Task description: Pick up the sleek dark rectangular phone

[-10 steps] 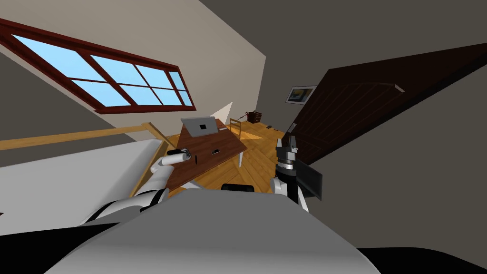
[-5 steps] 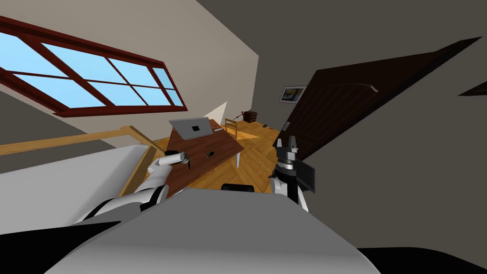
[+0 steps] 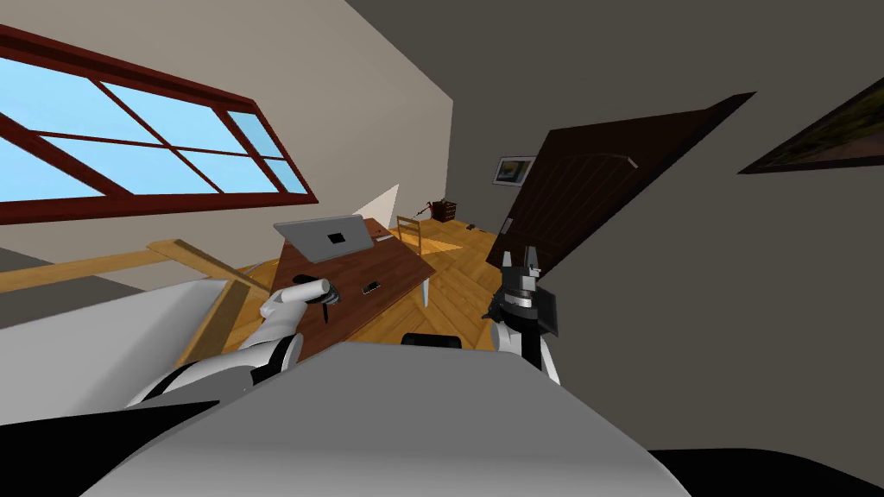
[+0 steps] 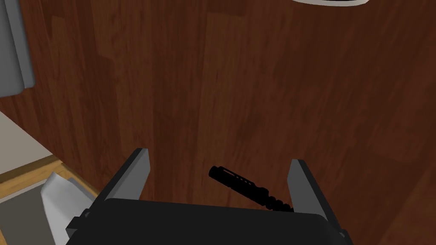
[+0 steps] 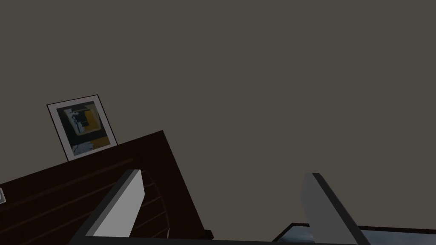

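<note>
left gripper (image 4: 219,156) hangs over the dark brown wooden table (image 4: 255,85), jaws apart and clamped on nothing. slim black pen (image 4: 249,188) lies between the jaws, close to one finger. small dark rectangular phone (image 3: 371,286) lies flat on the table, near these jaws but outside them. right gripper (image 3: 522,255) raised, jaws apart, empty.

The left forearm (image 3: 292,296) is a smooth white tube with dark joints. The left gripper (image 4: 219,155) and right gripper (image 3: 520,255) are dark boxes, each with two thin, light grey, blade-like fingers (image 4: 138,170).
</note>
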